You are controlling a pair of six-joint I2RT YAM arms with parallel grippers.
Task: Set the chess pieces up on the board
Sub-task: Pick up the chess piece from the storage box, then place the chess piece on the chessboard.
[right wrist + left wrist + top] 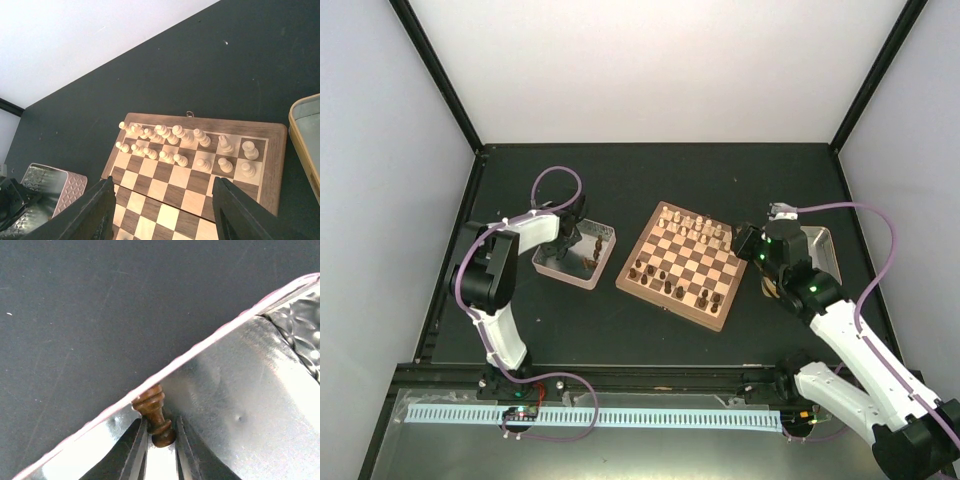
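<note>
The top view looks down from 6 o'clock and shares the board [685,262] with the right wrist view. The left wrist view sits close against a tray [235,395] wall.

The dark chess piece [154,410] lay between the left gripper [160,421] jaws, but the contact sat in shadow, so a firm pinch could not be told. The metal tray [240,390] ran off the frame past both jaws. Between the right gripper [164,181] jaws the board [235,126] was cut off at the picture's bottom, its nearer rows unseen. Beyond the right jaw a cream-rimmed tray [306,135] was clipped too.
</note>
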